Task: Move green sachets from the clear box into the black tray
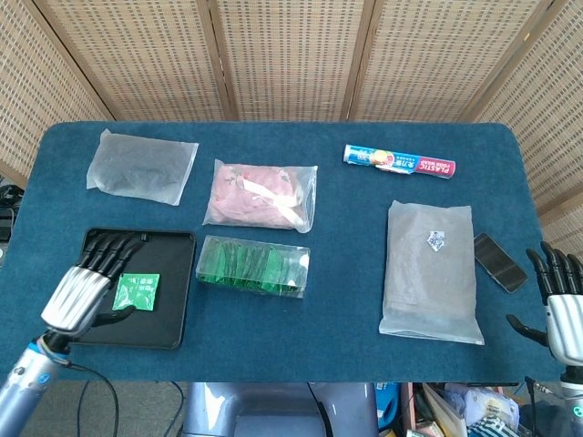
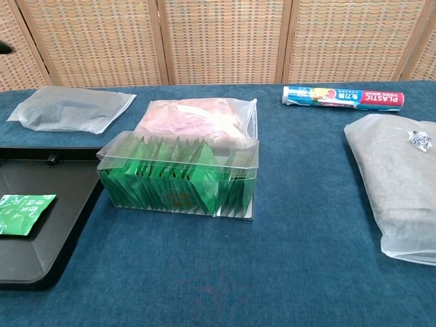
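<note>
The clear box [image 1: 253,265] [image 2: 178,175] holds several green sachets [image 2: 170,184] standing in a row. It sits just right of the black tray [image 1: 173,273] [image 2: 65,211]. One green sachet [image 1: 136,291] [image 2: 24,213] lies flat in the tray. My left hand [image 1: 86,289] hovers over the tray's left half with its fingers spread, holding nothing, its thumb beside the flat sachet. My right hand [image 1: 563,314] stays off the table's right edge, fingers spread and empty. Neither hand shows clearly in the chest view.
A pink-filled bag [image 1: 261,194] lies behind the box. A grey pouch [image 1: 141,167] is at the back left, a larger grey pouch [image 1: 430,269] at the right, a phone [image 1: 498,261] beside it, and a plastic wrap roll [image 1: 399,161] at the back.
</note>
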Controlling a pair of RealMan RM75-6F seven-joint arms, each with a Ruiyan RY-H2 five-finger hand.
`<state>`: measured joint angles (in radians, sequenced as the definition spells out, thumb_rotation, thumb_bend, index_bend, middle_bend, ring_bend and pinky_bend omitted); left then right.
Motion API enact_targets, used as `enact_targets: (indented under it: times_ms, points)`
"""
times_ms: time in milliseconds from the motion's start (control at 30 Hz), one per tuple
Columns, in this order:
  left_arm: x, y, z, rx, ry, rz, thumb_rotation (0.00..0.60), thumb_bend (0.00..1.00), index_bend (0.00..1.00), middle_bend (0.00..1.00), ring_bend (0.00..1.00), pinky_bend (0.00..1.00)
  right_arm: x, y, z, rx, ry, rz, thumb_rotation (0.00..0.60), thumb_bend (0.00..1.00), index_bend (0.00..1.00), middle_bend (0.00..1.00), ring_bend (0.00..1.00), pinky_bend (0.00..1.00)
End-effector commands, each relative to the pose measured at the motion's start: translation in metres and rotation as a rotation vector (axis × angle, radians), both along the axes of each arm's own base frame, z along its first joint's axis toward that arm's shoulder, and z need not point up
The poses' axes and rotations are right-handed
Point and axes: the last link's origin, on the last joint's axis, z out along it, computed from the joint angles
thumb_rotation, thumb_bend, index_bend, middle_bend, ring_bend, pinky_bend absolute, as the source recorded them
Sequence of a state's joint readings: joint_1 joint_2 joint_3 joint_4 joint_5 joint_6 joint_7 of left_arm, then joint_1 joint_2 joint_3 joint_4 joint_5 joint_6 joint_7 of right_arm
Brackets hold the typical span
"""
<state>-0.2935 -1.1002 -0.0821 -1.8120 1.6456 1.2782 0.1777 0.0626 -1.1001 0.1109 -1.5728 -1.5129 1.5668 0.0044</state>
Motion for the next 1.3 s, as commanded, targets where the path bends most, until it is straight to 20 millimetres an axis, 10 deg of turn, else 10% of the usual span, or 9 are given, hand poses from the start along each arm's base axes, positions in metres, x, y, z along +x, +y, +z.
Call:
enact_targets:
  times_ms: [33,467,1300]
  points:
    - [0.044,0.028,-0.026,-0.05,0.024,-0.064,0.6,0.19,0.0,0.0,0.0,0.0,-0.002,-0.001,0.0,0.0,-0.002,-0.006,0.6,0.0,0.0,0.0,0.0,0.0]
    - [0.094,0.07,-0.09,-0.125,0.03,-0.036,0.6,0.23,0.21,0.0,0.0,0.0,-0.009,-0.006,0.001,0.007,-0.009,-0.034,0.6,0.0,0.0,0.0,0.0,0.0]
    - [0.114,0.073,-0.139,-0.118,0.053,-0.031,0.6,0.23,0.38,0.0,0.0,0.0,-0.015,-0.008,0.004,0.007,-0.033,-0.053,0.6,0.0,0.0,0.0,0.0,0.0]
